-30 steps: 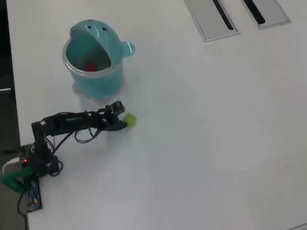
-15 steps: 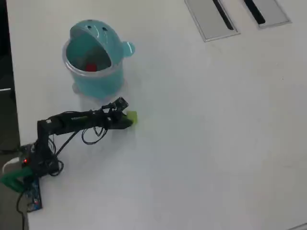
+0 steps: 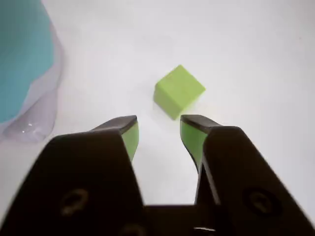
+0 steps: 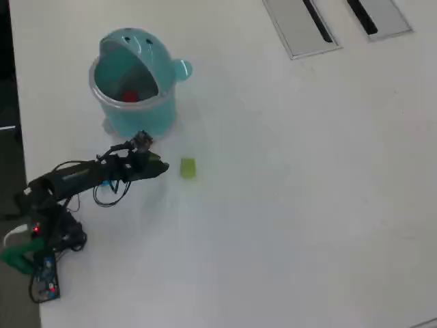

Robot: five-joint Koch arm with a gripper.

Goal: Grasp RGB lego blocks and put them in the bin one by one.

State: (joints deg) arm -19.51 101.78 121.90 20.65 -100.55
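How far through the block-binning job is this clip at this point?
Done: a red block lies inside the bin. In hand: nothing; the gripper is mostly shut, short of the yellow-green block, which sits on the table. Left: grasp and bin it. No blue block is visible.

White table point(image 4: 307, 205) with two grey slotted panels point(image 4: 300, 27).

Bright, even light; soft, slightly blurred pictures.

overhead: high, looks down, wide | wrist: low, close, fwd; both show green block point(image 3: 179, 91) + bin point(image 4: 133, 109)
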